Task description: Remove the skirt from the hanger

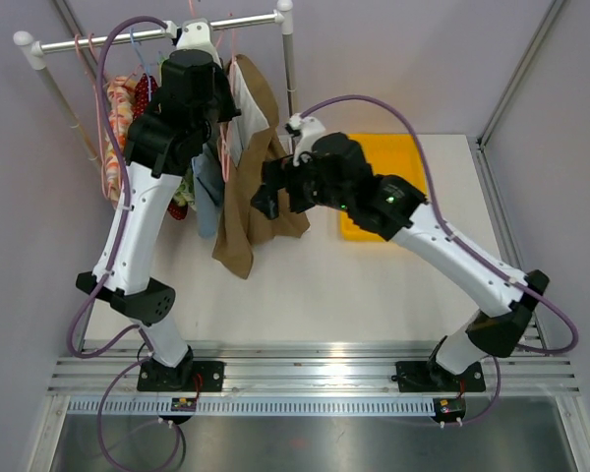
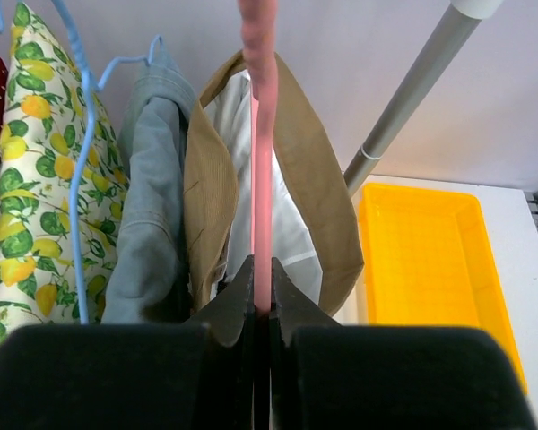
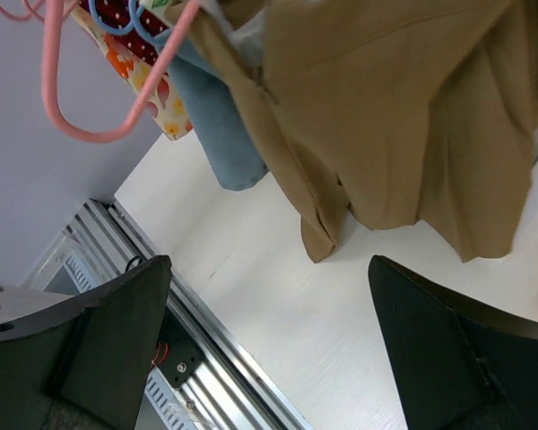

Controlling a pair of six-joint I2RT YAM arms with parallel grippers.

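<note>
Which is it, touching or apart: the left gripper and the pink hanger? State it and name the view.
Touching. The left wrist view shows the left gripper shut on the pink hanger, its jaws pressed against both sides of the bar with no gap.

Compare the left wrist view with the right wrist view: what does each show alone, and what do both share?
Left wrist only: the left claw shut on the pink hanger, plus the yellow tray. Right wrist only: the right claw open. Both: the tan skirt, the blue garment beside it, the table and its metal rail.
</note>
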